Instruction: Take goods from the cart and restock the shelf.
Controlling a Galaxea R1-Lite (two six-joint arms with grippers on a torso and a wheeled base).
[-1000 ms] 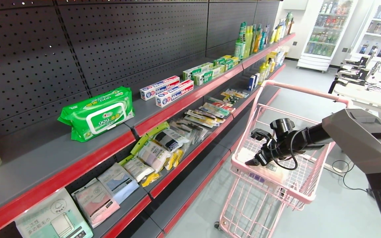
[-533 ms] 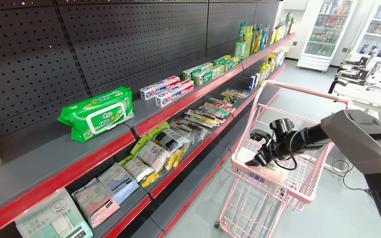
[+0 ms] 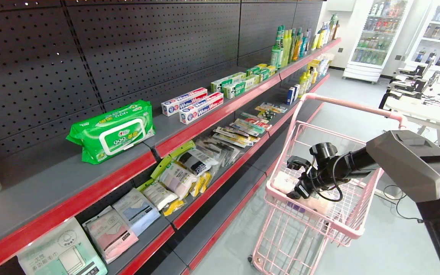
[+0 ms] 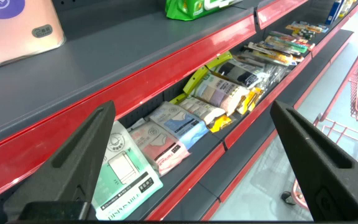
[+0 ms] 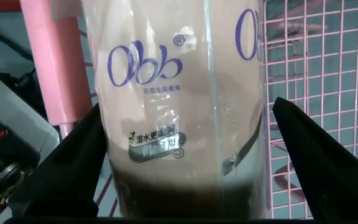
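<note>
The right gripper (image 3: pixel 293 194) has been lowered deeper into the cart (image 3: pixel 350 104). Its fingers (image 5: pixel 67 168) are spread wide around the tissue pack (image 5: pixel 173 93). The left gripper (image 4: pixel 190 109) is held spread and empty near the shelf (image 4: pixel 104 56).

Print noted on four items, not transcribed.

1. Green wipes pack (image 3: pixel 111 131), upper shelf (image 3: pixel 52 179): white label panel with large numerals and characters.
2. Two toothpaste boxes (image 3: pixel 201 107), same shelf: blue lettering on white, with red ends.
3. Pale packet (image 3: pixel 61 252), lower shelf (image 3: pixel 220 183): dark characters above a line drawing.
4. Wrapped pack (image 5: pixel 173 124) in the cart (image 5: pixel 328 93): large purple letters, with small characters and an oval label below.
</note>
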